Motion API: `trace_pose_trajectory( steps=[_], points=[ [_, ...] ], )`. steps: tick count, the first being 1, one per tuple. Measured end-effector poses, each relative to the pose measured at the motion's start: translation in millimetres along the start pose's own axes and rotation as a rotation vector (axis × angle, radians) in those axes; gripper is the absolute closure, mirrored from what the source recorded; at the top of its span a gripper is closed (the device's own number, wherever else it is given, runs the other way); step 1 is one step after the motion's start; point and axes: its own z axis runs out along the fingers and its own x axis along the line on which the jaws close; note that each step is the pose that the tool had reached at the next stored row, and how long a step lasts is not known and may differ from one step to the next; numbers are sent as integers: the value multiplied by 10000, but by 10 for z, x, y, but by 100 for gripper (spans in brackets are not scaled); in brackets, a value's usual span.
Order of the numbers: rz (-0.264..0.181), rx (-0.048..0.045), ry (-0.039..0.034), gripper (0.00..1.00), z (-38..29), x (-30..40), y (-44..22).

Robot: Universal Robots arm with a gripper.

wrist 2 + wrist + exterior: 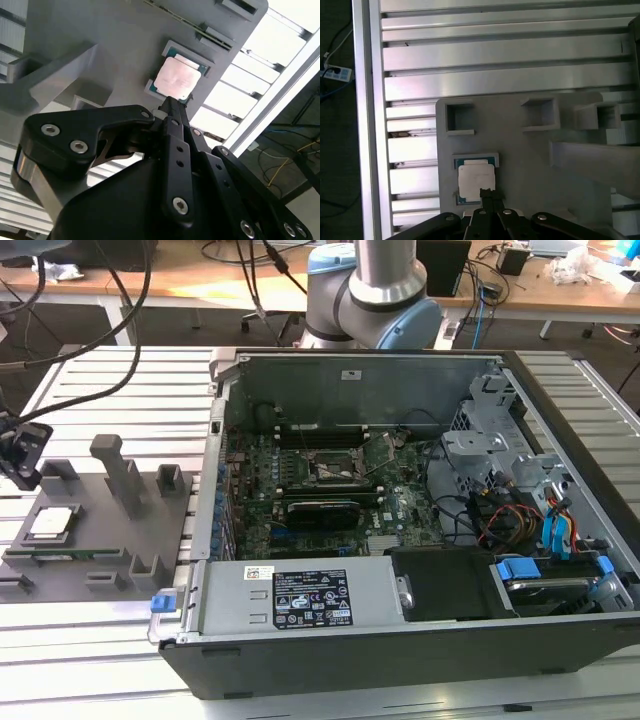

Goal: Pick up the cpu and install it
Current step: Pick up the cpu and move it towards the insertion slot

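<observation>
The black gripper (170,102), fingers pressed together and empty, is hanging at the edge of the small flat silver-grey square cpu (175,80), which is lying in its grey plastic tray (100,30). Probably light, stiff and fragile, the chip is calling for a hold on its thin opposite edges.

exterior view obliquely above computer case (330,660) and grey tray (110,535); both wrist views close over that tray

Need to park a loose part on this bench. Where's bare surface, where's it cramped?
Free in the exterior view: bare table slats beyond the grey tray, and those between the tray and the near table edge. Crowded: the tray, with posts, the cpu and the claw close by; inside the computer case, boards and cables everywhere.
</observation>
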Motion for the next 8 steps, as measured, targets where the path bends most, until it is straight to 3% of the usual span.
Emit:
trace_pose_trajectory(
  steps=[8],
  points=[
    [4, 0, -1, 89, 172, 35, -11]
  ],
)
